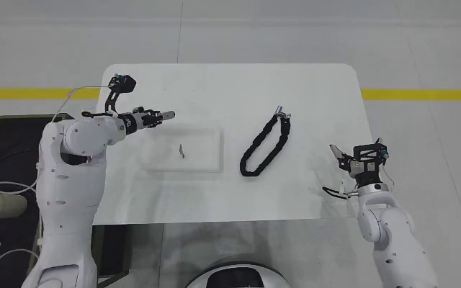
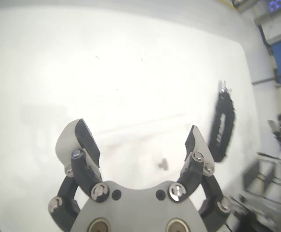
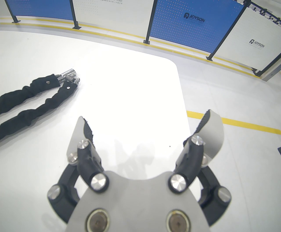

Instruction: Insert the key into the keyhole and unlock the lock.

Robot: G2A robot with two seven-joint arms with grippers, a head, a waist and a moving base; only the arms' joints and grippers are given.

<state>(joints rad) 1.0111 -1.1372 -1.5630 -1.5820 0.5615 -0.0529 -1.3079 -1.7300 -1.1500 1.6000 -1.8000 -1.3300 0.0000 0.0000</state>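
A black fabric-covered chain lock (image 1: 264,146) lies folded in a loop on the white table, its silver lock head (image 1: 281,112) at the far end. The lock also shows in the left wrist view (image 2: 222,123) and the right wrist view (image 3: 33,96). A small key (image 1: 181,150) rests on a white pad (image 1: 205,160) left of the lock, and appears faintly in the left wrist view (image 2: 163,163). My left gripper (image 1: 169,114) hovers open just beyond the pad's far left corner, holding nothing (image 2: 140,140). My right gripper (image 1: 336,170) stands open at the table's right edge, holding nothing (image 3: 146,125).
The white table (image 1: 302,86) has rounded corners and bare surface around the lock. A yellow floor line (image 1: 403,93) runs behind it. Blue and white panels (image 3: 193,19) stand beyond the far edge.
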